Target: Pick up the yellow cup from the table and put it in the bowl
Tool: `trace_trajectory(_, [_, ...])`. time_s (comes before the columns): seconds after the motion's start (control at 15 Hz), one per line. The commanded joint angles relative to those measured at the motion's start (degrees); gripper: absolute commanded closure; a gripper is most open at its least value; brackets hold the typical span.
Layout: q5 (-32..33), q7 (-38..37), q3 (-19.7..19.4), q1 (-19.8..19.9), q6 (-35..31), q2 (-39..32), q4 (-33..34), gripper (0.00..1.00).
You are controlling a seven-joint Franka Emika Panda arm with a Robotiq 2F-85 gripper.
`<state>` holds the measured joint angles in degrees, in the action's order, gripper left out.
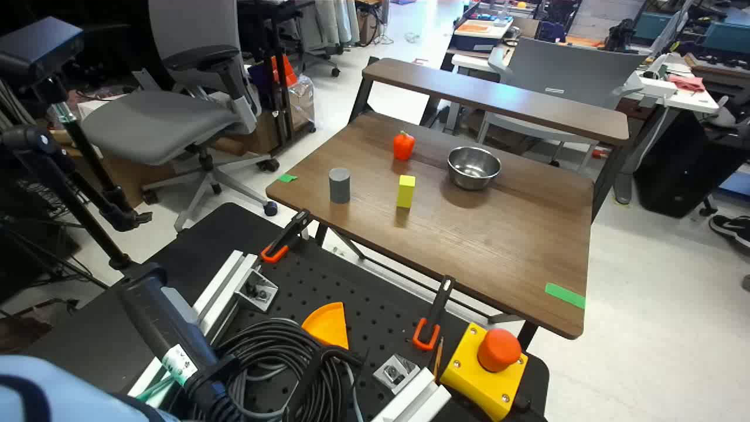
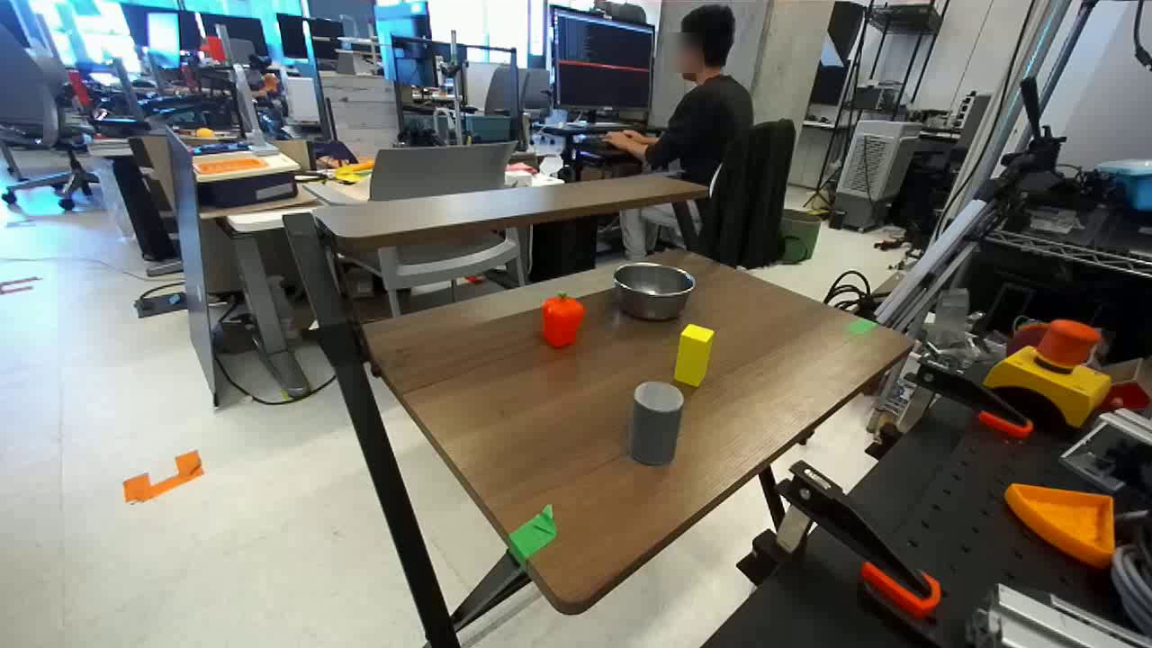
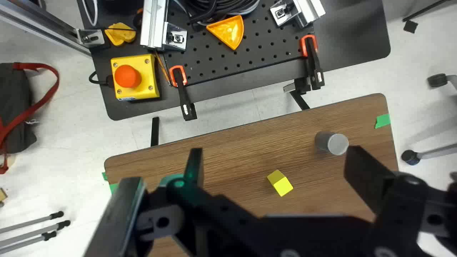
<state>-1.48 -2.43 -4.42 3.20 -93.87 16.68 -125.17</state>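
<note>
The yellow cup [image 1: 405, 192] stands upright on the brown table [image 1: 498, 246] and looks like a rectangular block with a flat square top. It also shows in an exterior view [image 2: 694, 357] and in the wrist view [image 3: 280, 183]. The shiny metal bowl [image 1: 469, 181] stands empty on the table near the yellow cup, towards the shelf side. It shows in both exterior views [image 2: 653, 304] but not in the wrist view. My gripper [image 3: 273, 157] is wide open and empty, high above the table, with the yellow cup between its fingers in the picture. Neither exterior view shows the gripper.
A dark grey cylinder [image 1: 339, 186] and an orange-red pepper-shaped thing [image 1: 403, 146] stand on the table. A raised shelf [image 1: 492, 97] spans the table's far side. Clamps [image 1: 432, 313] and a yellow box with a red button [image 1: 486, 369] sit on the black board in front.
</note>
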Motion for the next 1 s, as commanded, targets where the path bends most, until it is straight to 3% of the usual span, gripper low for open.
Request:
trace_trajectory(0.0, [-0.1,0.1,0.3,0.3,0.1,0.0,0.1,0.0])
trace_trajectory(0.27, [-0.1,0.1,0.3,0.3,0.1,0.0,0.1,0.0])
trace_trajectory(0.4, [0.3,-2.0,1.2,0.0,-4.6,-2.3,-0.3,0.0])
trace_trajectory(0.93, [1.6,-9.8,6.2,-3.4,-33.5,-18.4,-3.2,0.0])
